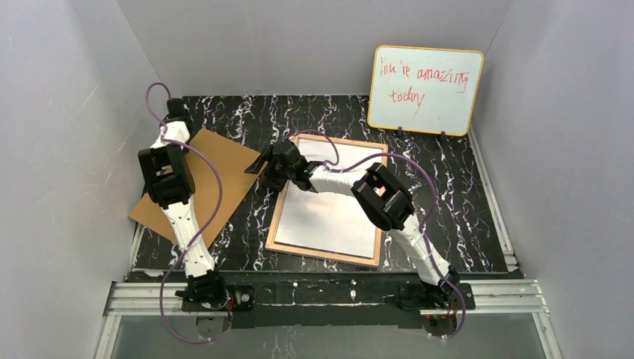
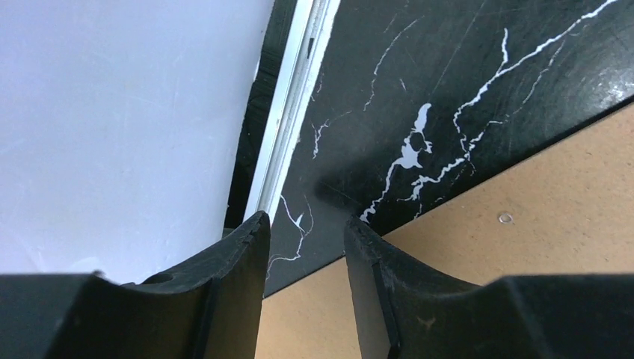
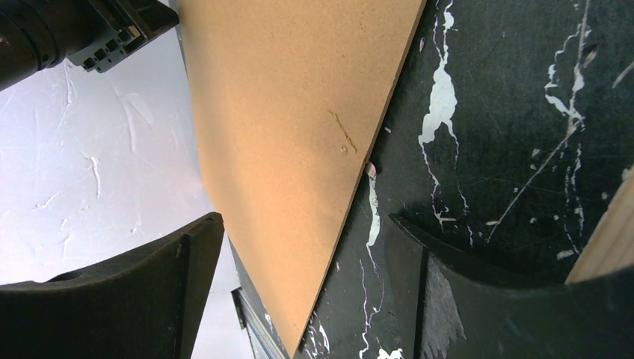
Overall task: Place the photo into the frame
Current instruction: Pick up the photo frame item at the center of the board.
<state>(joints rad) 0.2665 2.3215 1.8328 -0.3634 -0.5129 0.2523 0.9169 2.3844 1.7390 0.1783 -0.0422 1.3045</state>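
Stretching under both arms is a black tabletop [image 1: 478,209] veined in white, closed in by pale grey walls [image 1: 67,149]. The frame [image 1: 321,253] lies flat at its middle, tan wood side up. A white sheet [image 1: 329,217] fills its opening; whether that is the photo face down cannot be told. Behind the frame's far right corner an orange-rimmed whiteboard [image 1: 426,90] leans on the back wall. Left of the frame a brown backing board [image 1: 232,161] overhangs the table edge. The right gripper [image 1: 259,163] hovers just off the frame's far left corner, fingers spread wide on nothing. The left gripper [image 2: 306,228], well left of the frame by the board's far edge, shows a narrower gap, also empty.
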